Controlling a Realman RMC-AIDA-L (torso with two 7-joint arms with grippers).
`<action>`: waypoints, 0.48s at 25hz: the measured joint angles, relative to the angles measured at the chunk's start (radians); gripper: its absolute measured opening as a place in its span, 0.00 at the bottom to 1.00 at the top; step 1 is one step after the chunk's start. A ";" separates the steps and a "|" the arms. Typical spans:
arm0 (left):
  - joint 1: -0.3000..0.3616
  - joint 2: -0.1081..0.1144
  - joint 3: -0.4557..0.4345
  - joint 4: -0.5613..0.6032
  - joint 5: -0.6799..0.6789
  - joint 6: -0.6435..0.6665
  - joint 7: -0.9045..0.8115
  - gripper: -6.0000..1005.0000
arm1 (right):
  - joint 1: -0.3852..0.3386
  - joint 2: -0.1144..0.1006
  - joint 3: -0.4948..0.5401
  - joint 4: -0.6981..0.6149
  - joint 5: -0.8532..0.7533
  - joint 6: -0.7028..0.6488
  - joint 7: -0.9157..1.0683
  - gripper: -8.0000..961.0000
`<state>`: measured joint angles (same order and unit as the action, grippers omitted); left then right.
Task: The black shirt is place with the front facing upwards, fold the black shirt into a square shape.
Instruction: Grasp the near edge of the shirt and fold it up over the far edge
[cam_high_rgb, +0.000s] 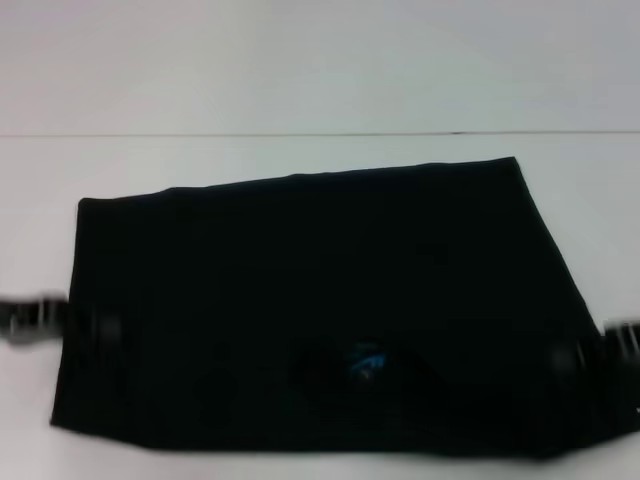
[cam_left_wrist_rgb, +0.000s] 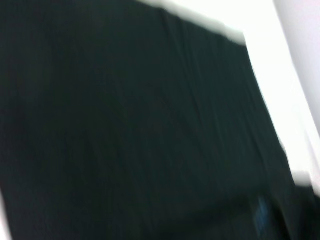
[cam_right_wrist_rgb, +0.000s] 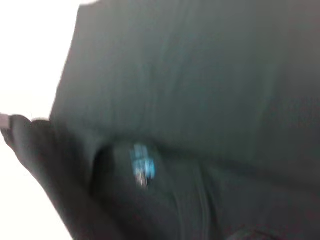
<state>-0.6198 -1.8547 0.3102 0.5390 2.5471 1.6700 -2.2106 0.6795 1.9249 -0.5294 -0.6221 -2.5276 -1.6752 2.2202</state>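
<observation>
You are looking at one black shirt (cam_high_rgb: 320, 300) lying on one white table (cam_high_rgb: 300, 160), with two claws reaching in at its side edges. The shirt is sitting in the near half of the table, its near part lifted off the table, in a rough four-sided shape, its far edge slanting upward toward your right and its near edge running close to the bottom of the head view. The left claw (cam_high_rgb: 40, 318) is sitting at the shirt's left edge and the right claw (cam_high_rgb: 615, 352) at its right edge; both are smeared into streaks, so you cannot tell whether either one is released or clenched, but both are touching the cloth. The right claw is being cut off by the frame edge. The shirt is showing as plain dark cloth with one small blue label (cam_high_rgb: 362, 362) near its near-middle, where the neck opening is barely making itself out as a darker curve. In the wrist views the cloth is filling nearly everything, the label appearing only as a blue smudge, and no lettering is readable anywhere.
</observation>
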 joint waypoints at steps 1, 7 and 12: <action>-0.003 0.000 -0.028 0.000 -0.008 -0.037 -0.010 0.06 | 0.011 -0.010 0.020 0.023 0.023 0.022 0.011 0.10; -0.001 -0.014 -0.103 -0.031 -0.170 -0.267 -0.005 0.07 | 0.036 -0.019 0.067 0.082 0.219 0.192 0.044 0.10; -0.004 -0.059 -0.105 -0.073 -0.310 -0.455 0.066 0.07 | 0.051 0.012 0.062 0.179 0.387 0.434 -0.004 0.10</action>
<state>-0.6242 -1.9133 0.2057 0.4661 2.2374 1.2154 -2.1447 0.7304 1.9369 -0.4676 -0.4428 -2.1402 -1.2414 2.2166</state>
